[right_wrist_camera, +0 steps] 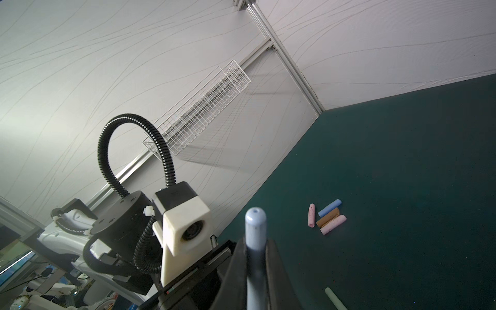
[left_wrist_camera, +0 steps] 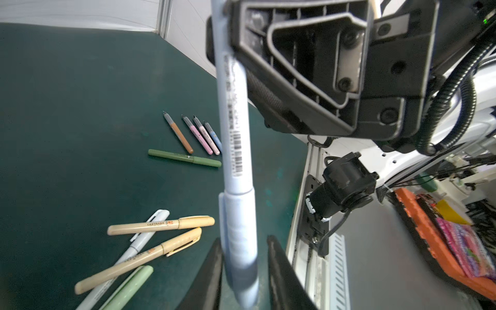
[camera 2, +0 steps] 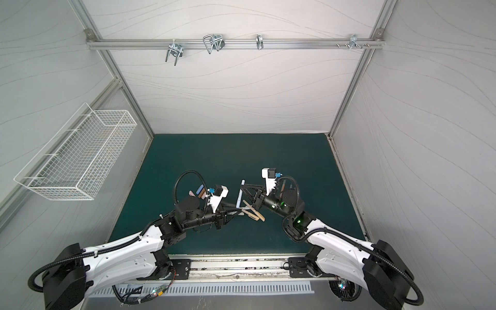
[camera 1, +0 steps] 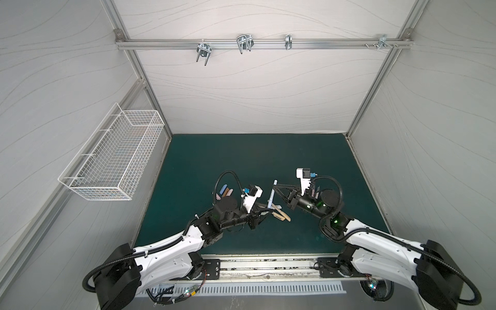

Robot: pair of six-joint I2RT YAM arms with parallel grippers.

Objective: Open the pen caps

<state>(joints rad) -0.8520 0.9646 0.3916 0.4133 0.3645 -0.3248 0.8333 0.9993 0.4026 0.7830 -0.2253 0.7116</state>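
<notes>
- White panel walls on an aluminium frame enclose a dark green surface (camera 1: 241,161); a white wire basket (camera 1: 112,158) hangs on the left wall.
- Right end effector (camera 1: 276,188) is clenched on a pale blue pen (left_wrist_camera: 233,120), holding it clear of the surface above the middle of the work area.
- In the right wrist view, the pen's rounded end protrudes past the clamped fingers (right_wrist_camera: 279,273).
- Cap (left_wrist_camera: 239,220) of the held pen is seated on the barrel, at the end away from the right end effector.
- Left end effector (left_wrist_camera: 244,241) stands around that cap. One finger lies against the clip side and a narrow gap shows at the other, so it is not clamped.
- Loose pen caps (right_wrist_camera: 327,218), four counted (two pink, one blue, one brown), lie in a tight cluster on the surface on the left arm's side.
- Uncapped pens (left_wrist_camera: 198,135), four counted (brown, two pink, blue), lie side by side on the right arm's side.
- Dark green pen (left_wrist_camera: 185,158), capped, lies across the butt ends of that row.
- Two tan pens (left_wrist_camera: 161,225), a whitish pen (left_wrist_camera: 139,241) and a sage green pen (left_wrist_camera: 128,287), all capped, lie in a loose crossed heap near the middle, below the held pen.
</notes>
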